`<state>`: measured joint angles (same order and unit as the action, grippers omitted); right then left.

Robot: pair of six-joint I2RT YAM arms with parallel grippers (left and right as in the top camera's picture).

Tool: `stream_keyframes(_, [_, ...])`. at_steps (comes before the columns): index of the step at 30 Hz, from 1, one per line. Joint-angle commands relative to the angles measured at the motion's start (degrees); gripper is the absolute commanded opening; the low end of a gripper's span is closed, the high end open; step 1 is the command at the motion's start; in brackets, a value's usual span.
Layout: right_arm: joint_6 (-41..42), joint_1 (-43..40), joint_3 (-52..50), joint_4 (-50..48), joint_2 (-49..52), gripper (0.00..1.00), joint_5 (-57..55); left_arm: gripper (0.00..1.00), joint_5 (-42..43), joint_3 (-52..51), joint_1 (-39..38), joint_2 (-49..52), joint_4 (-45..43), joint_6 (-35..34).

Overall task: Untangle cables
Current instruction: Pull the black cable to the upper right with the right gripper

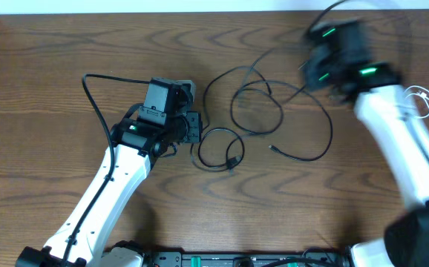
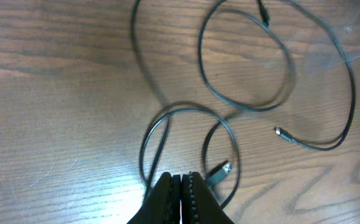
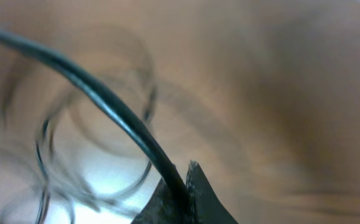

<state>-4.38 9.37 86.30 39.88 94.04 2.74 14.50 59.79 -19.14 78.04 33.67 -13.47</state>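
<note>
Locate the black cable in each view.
Overhead: cable loops at centre of frame.
Left wrist: loops fill the upper right, above the left gripper.
Right wrist: one blurred strand, upper left down into the right gripper.
Landmark: free plug tip, in overhead and left wrist only.

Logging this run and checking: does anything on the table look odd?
The black cable sprawls across the table in overlapping, tangled loops, one strand pinched by the right gripper. A white cable lies apart at the table's right edge. No damage visible.
</note>
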Motion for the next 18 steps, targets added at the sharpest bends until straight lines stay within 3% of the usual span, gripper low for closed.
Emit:
stream_keyframes(1, [1.1, -6.1, 10.4, 2.6, -7.1, 0.01, -3.0, 0.08, -0.9, 0.7, 0.1, 0.2, 0.1, 0.3])
stream_keyframes(7, [0.5, -13.6, 17.8, 3.0, -9.5, 0.01, -5.6, 0.08, -0.9, 0.7, 0.1, 0.2, 0.2, 0.3])
stream_keyframes(14, [0.6, -21.3, 18.0, -1.9, -8.5, 0.01, -19.5, 0.08, -0.9, 0.7, 0.1, 0.2, 0.2, 0.1])
stream_keyframes(16, [2.1, -22.9, 18.0, -2.8, -8.5, 0.01, -15.5, 0.08, -0.9, 0.7, 0.1, 0.2, 0.2, 0.1])
stream_keyframes(18, [2.0, -23.7, 18.0, -2.7, -8.9, 0.01, -3.0, 0.08, -0.8, 0.7, 0.1, 0.2, 0.2, 0.1])
